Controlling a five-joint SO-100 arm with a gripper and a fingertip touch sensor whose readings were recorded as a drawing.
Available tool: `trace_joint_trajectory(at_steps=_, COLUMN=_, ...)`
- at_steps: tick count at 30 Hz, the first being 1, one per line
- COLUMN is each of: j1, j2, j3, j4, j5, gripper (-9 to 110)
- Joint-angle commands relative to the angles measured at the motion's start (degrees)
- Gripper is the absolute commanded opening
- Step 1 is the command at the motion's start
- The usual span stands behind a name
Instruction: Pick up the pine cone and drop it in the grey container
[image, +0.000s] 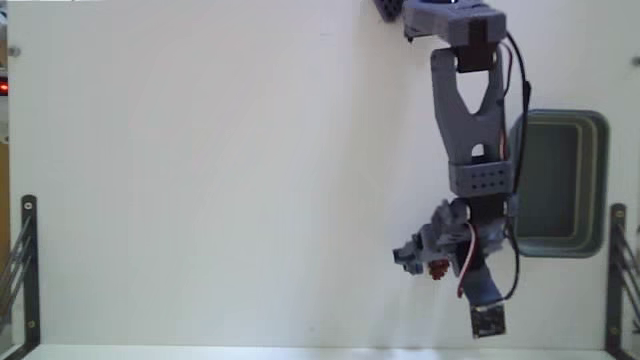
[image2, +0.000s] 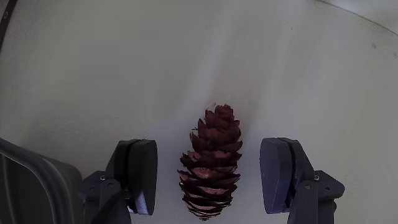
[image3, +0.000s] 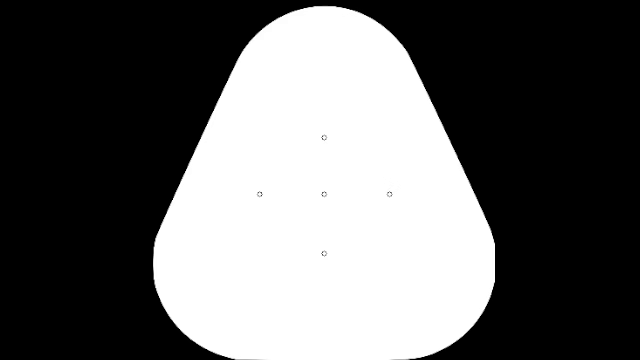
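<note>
The pine cone (image2: 212, 162) is reddish-brown and scaly and lies on the white table, lengthwise between my fingers. My gripper (image2: 211, 177) is open around it, and a gap shows between the cone and each grey finger pad (image2: 140, 174). In the fixed view the gripper (image: 425, 258) hangs low over the table's lower right part, with a small red patch of the cone (image: 438, 268) showing under it. The grey container (image: 560, 185) stands to the right of the arm near the table's right edge, and its inside is dark.
Black metal brackets stand at the table's lower left (image: 25, 270) and lower right (image: 617, 270) in the fixed view. The arm's base (image: 450, 20) sits at the top edge. A dark grey shape (image2: 31, 186) fills the wrist view's lower left corner.
</note>
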Motion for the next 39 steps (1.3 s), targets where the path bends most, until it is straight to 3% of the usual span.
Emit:
trace_joint_trajectory(at_steps=1, j1=-0.84, j2=2.54, j3=-0.13, j4=-0.86, j5=0.26, gripper=110)
trace_joint_trajectory(at_steps=39, j1=-0.84, j2=2.45, j3=1.40, j4=-2.47, j5=0.26, gripper=110)
